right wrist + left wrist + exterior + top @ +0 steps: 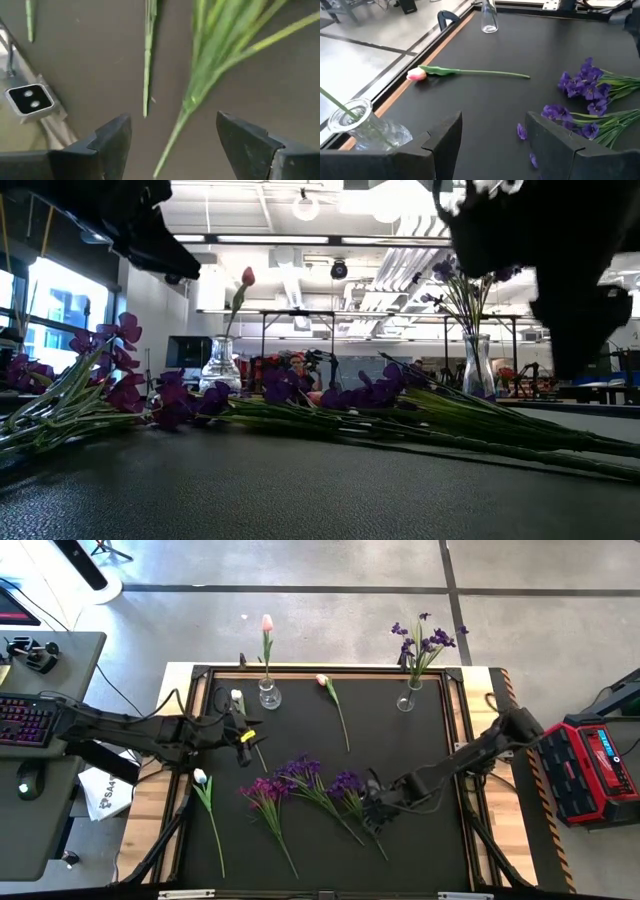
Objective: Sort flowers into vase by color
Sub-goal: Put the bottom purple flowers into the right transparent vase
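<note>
Right claw [372,802] hangs low over the black bench [420,770], fingers spread, straddling the green stem of a purple bloom [346,783] lying there; not gripping. Left claw [243,735] also spread, holding nothing, just beside the vase with a pink tulip [268,692]. Second vase [407,697] at the far edge holds purple flowers [424,640]. Loose pink tulip [323,681] lies between the two vases. White tulip [200,778] lies on the bench near the left claw, beside more purple blooms [266,788].

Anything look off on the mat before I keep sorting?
No: the purple petals on the black mat near the left gripper are part of a bunch of purple blooms, not shed. Nothing stands out; both vases stand upright.
</note>
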